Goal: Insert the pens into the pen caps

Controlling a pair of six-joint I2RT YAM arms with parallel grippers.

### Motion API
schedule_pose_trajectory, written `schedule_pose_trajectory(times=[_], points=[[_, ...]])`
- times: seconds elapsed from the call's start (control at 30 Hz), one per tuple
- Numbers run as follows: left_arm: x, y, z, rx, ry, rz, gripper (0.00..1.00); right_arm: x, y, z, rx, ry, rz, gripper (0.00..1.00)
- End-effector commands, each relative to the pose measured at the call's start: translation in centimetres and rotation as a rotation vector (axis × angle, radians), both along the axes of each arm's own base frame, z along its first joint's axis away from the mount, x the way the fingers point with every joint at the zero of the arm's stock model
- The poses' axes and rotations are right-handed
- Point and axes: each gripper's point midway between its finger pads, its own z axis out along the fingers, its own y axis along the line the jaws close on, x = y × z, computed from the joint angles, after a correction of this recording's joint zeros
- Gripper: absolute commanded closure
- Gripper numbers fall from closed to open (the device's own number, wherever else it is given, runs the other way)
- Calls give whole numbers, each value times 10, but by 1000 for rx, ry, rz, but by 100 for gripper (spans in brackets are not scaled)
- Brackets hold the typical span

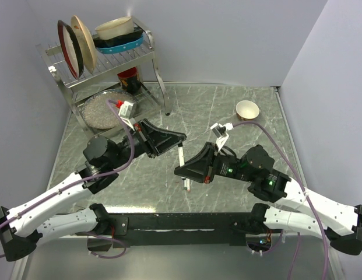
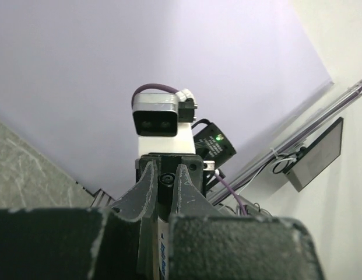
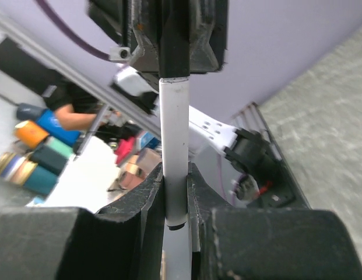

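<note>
Where left hand (image 1: 179,140) meets right hand (image 1: 180,172), the pen (image 1: 181,156) spans both.

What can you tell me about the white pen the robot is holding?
The pen is thin, with a smooth white barrel that looks like plastic. It is held in the air, stretched between both grippers. The right gripper has its jaws shut on the barrel. The far end meets a black cap, clamped by the left gripper. The top view shows a small black end sticking out past the right gripper.
</note>
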Motion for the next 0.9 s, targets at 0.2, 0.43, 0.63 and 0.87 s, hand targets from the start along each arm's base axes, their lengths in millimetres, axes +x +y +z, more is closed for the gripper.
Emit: schedule_pose_trajectory(times=[0.2,0.43,0.63,0.87], points=[[-45,-9,-73,151,120,-236,99,31,-35,110,330,-184,-119,100],[-44,-20,-100,209,207,-209,99,57,-39,96,277,-174,-241,100],[-48,-23,-121,232,254,-197,99,72,-41,105,270,-209,-299,100],[-67,-25,-139,220,279,-229,99,82,-49,124,317,-245,-300,100]])
